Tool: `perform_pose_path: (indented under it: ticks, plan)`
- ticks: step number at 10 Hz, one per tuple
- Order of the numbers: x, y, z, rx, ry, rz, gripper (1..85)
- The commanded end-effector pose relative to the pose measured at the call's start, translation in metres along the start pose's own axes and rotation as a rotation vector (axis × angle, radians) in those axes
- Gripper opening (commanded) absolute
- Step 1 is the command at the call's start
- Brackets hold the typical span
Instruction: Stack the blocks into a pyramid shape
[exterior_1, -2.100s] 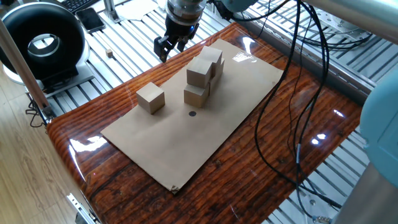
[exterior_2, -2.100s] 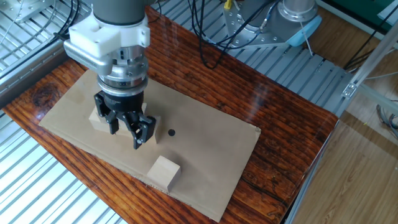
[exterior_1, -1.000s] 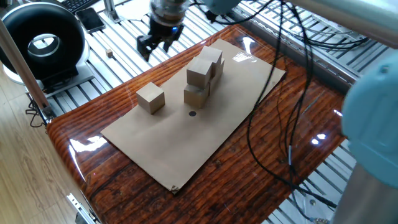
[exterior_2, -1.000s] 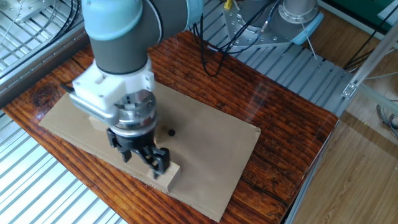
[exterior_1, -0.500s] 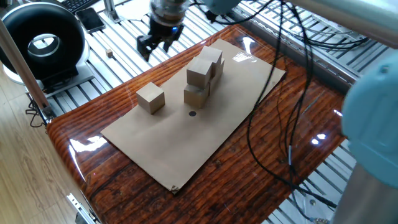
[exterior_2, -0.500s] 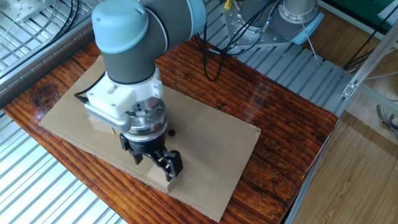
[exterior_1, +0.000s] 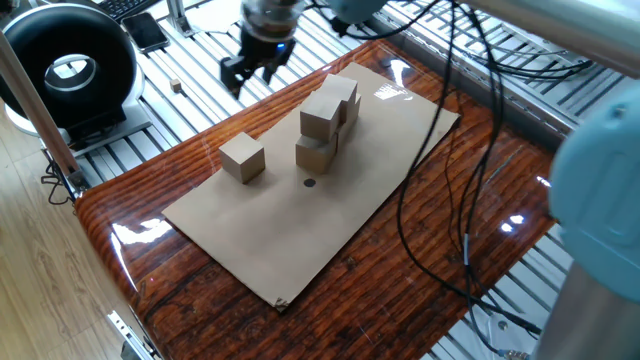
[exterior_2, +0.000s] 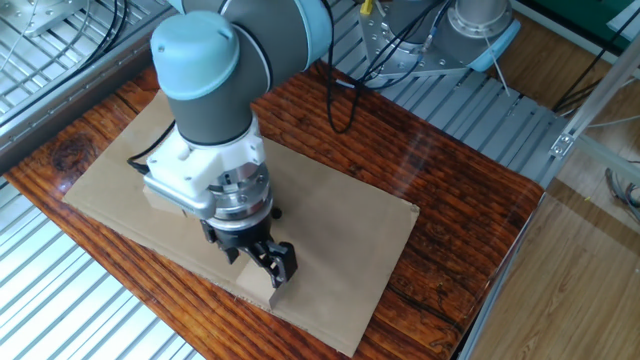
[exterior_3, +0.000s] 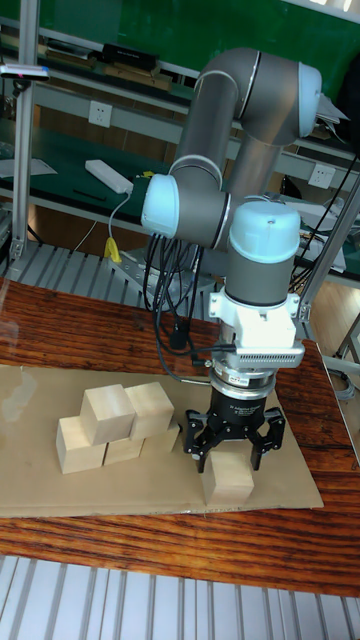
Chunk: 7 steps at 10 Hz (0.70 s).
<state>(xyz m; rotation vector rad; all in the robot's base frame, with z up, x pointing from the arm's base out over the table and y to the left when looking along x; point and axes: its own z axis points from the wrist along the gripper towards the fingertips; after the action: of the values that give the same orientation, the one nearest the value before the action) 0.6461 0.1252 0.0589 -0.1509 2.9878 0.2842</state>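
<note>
Several tan blocks form a two-tier stack (exterior_1: 325, 120) at the far end of a cardboard sheet (exterior_1: 260, 240); the tall fixed view shows the stack (exterior_3: 115, 428) at the left. One lone block (exterior_1: 242, 158) sits apart on the sheet. My gripper (exterior_1: 246, 76) hangs open above this lone block with nothing between its fingers. In the tall fixed view the gripper (exterior_3: 232, 455) straddles the top of the lone block (exterior_3: 229, 480). From the other side the gripper (exterior_2: 260, 262) and arm cover most of that block and the stack.
A black dot (exterior_1: 309, 182) marks the sheet beside the stack. The sheet lies on a glossy wooden table (exterior_1: 400, 290). A black ring-shaped device (exterior_1: 65, 70) and a tiny wooden cube (exterior_1: 176, 87) sit on the slatted metal surface beyond. Cables (exterior_1: 440, 200) drape over the table's right part.
The gripper moved away from the stack to a spot over the lone block, staying open. In the last half second it has barely shifted. The blocks have not moved.
</note>
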Motion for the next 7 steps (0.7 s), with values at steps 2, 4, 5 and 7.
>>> perform_pose_path:
  ticks: [2,4,5,7]
  plan:
    - [0.000,0.010,0.003,-0.045,0.000,0.025,76.3]
    - [-0.002,0.009,0.008,-0.043,-0.004,0.030,76.3]
    - [-0.006,0.009,0.013,-0.045,-0.011,0.033,76.3]
    - [-0.009,0.008,0.020,-0.045,-0.015,0.035,76.3]
